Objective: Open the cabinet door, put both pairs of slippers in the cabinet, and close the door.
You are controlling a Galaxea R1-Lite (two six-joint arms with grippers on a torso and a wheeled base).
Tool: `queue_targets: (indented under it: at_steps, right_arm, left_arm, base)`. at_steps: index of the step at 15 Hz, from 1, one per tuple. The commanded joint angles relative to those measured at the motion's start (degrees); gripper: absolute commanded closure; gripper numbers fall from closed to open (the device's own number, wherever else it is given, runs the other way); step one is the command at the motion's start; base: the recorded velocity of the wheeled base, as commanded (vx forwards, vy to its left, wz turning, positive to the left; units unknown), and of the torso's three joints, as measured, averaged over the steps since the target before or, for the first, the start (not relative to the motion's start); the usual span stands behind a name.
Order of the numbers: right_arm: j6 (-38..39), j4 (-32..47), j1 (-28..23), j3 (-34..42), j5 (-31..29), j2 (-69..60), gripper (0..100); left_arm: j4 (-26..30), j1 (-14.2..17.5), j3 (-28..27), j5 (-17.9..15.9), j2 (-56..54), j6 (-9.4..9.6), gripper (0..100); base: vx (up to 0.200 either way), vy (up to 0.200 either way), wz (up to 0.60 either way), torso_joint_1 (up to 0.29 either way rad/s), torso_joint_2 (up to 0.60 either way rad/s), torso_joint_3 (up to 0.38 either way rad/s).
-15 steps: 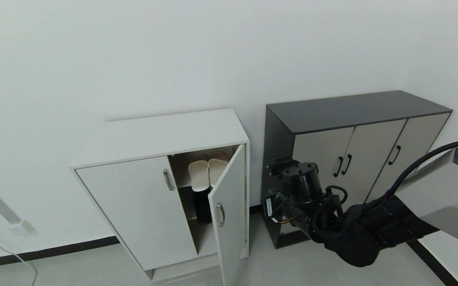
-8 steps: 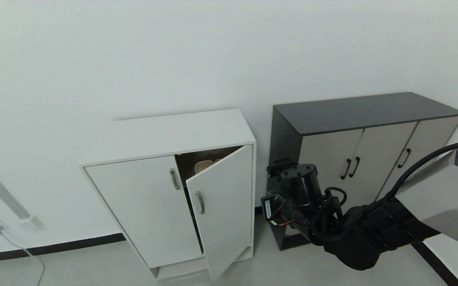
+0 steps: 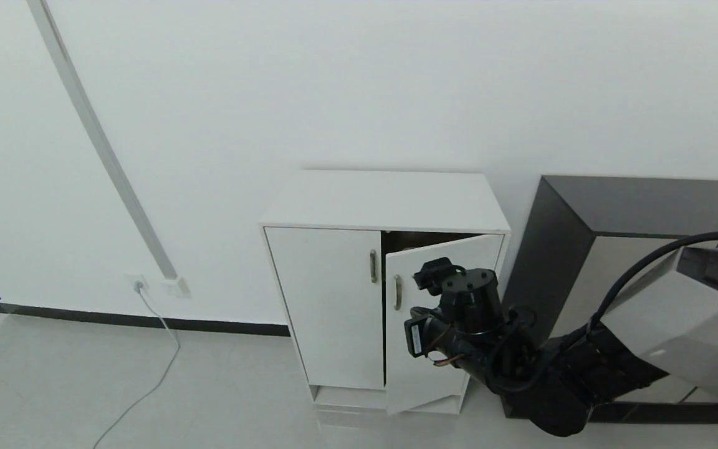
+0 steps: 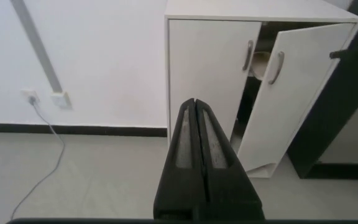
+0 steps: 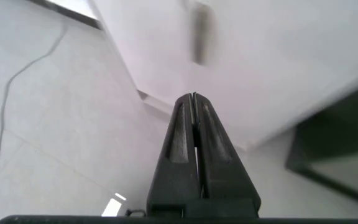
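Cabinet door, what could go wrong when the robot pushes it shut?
The door stands ajar, so a weak push from the shut right end effector might leave a gap. A pale slipper shows in the opening; if it sticks out, the door may catch on it.

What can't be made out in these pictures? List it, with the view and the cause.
1. The slippers: in the left wrist view, just a pale sliver in the gap, too little to count pairs. In the head view the door covers them.
2. The door handle: blurred in the right wrist view.
3. The dark cabinet: cut off by the head view's right edge, front partly behind the right arm.
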Motion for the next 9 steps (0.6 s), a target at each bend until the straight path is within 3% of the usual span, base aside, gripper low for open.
queue_targets:
  at_steps: [1, 4, 6, 9]
  right_arm:
    - [-0.1, -0.3, -0.6, 0.4, 0.0, 1.1, 100]
    - [-0.9, -0.5, -0.7, 3.7, 2.5, 0.6, 100]
    - [-3.3, -4.0, -1.2, 7.4, 8.0, 0.2, 100]
    - [-3.2, -5.1, -1.8, 7.6, 8.2, 0.5, 100]
  left_arm:
    - [0.0, 0.0, 0.0, 0.0, 0.1, -0.02, 100]
    - [0.0, 0.0, 0.0, 0.0, 0.1, -0.02, 100]
    - [0.0, 0.0, 0.0, 0.0, 0.1, -0.02, 100]
    - [0.0, 0.0, 0.0, 0.0, 0.1, 0.07, 100]
  base:
    - [0.0, 0.0, 0.0, 0.0, 0.0, 0.0]
    - [0.0, 0.0, 0.0, 0.0, 0.0, 0.0]
    - [0.0, 0.0, 0.0, 0.0, 0.0, 0.0]
    - [0.2, 0.0, 0.0, 0.005, 0.0, 0.004]
